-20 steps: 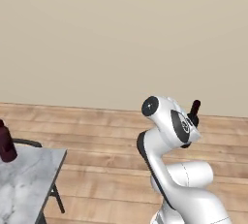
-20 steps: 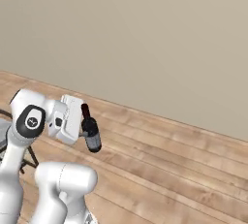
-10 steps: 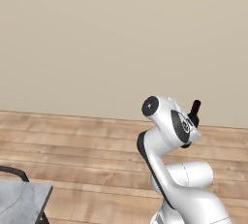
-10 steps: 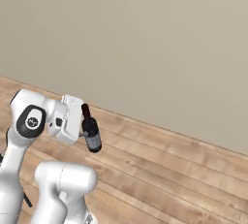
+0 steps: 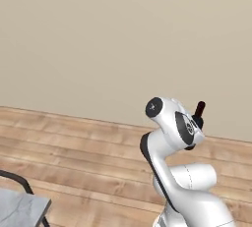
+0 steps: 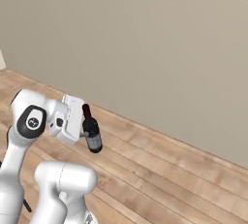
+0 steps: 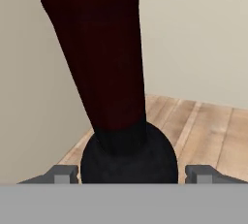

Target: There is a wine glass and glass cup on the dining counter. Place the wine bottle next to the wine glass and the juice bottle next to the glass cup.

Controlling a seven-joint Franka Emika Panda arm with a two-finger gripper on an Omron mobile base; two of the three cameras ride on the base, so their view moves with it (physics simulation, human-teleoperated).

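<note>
The wine bottle (image 6: 91, 131), slim and dark with a long dark-red neck, hangs in the air with my gripper (image 6: 83, 132) shut on it. In the left base view its neck tip (image 5: 199, 109) pokes up behind the arm's wrist. The hand view has the neck (image 7: 99, 58) rising right in front of the camera, and the fingertips (image 7: 63, 173) sit tight on either side of the bottle's shoulder. The wine glass, the glass cup and the juice bottle are out of view. I cannot tell whether the marble corner (image 5: 19, 210) at the lower left belongs to the dining counter.
A plain beige wall (image 5: 123, 39) stands ahead, above a wooden plank floor (image 6: 184, 169). A dark curved bar (image 5: 17, 181) rises beside the marble corner.
The whole picture has shifted, so the base has moved. The marble top has slid toward the lower left edge, and the maroon bottle on it has left the view. The bottle stays gripped.
</note>
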